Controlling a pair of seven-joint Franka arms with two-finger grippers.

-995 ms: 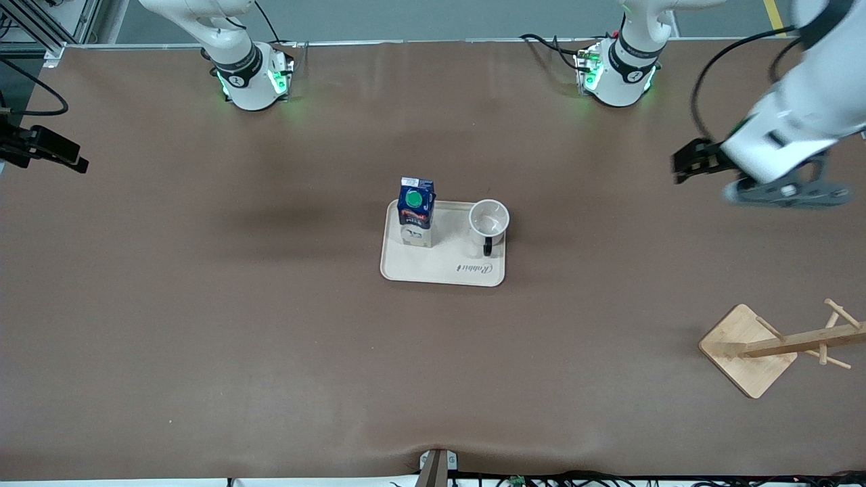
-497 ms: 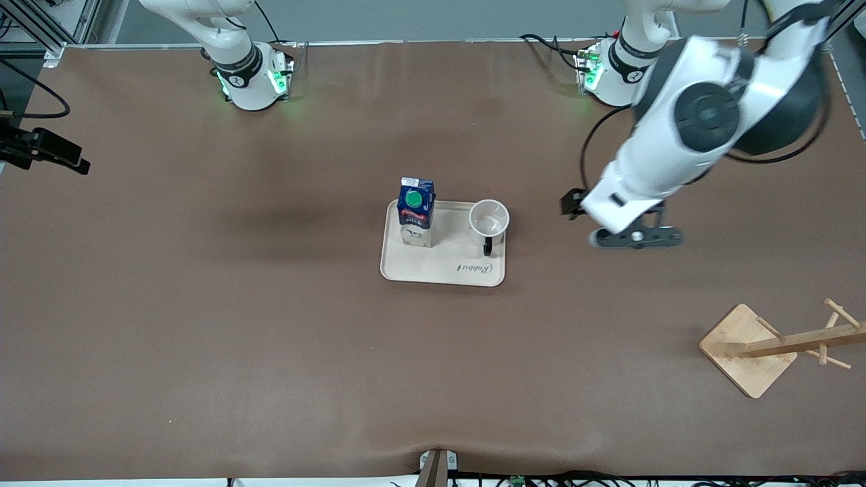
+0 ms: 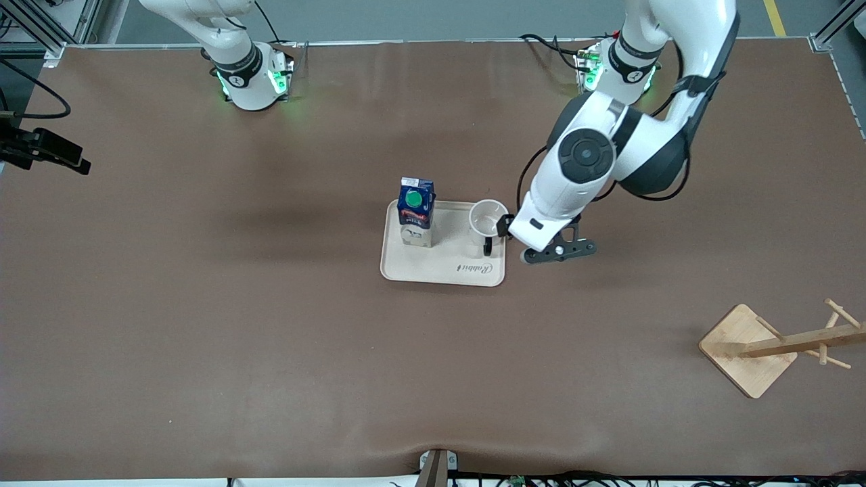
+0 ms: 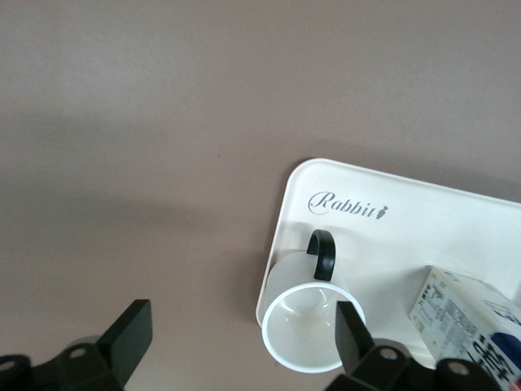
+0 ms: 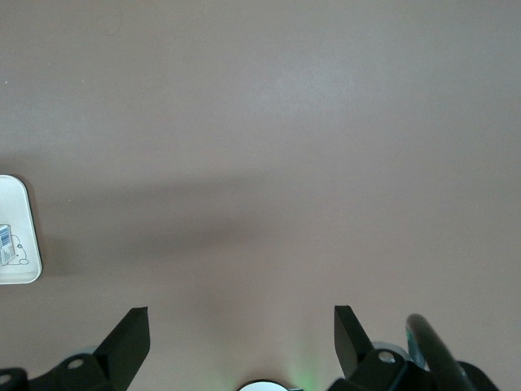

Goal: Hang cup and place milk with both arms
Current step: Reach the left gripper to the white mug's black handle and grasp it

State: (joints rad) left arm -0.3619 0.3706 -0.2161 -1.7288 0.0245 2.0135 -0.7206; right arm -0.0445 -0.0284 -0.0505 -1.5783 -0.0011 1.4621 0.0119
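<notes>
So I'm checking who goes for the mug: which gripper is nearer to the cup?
Left. The left gripper is open right beside the cup at the tray's edge; the right gripper, also open, waits off at the right arm's end of the table.

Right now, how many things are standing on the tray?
2: the milk at the right arm's end of the tray, and the cup at the left arm's end. Nothing looks hidden.

You are looking down on a wide table covered in a matte brown sheet (image 3: 270,338) that lies flat at the edge nearest the front camera. Above its top edge you see a strip of grey floor (image 3: 419,17) with a yellow line (image 3: 773,15). Aluminium frame posts (image 3: 40,24) stand at the corners. Soft, even light casts faint shadows on the sheet.
</notes>
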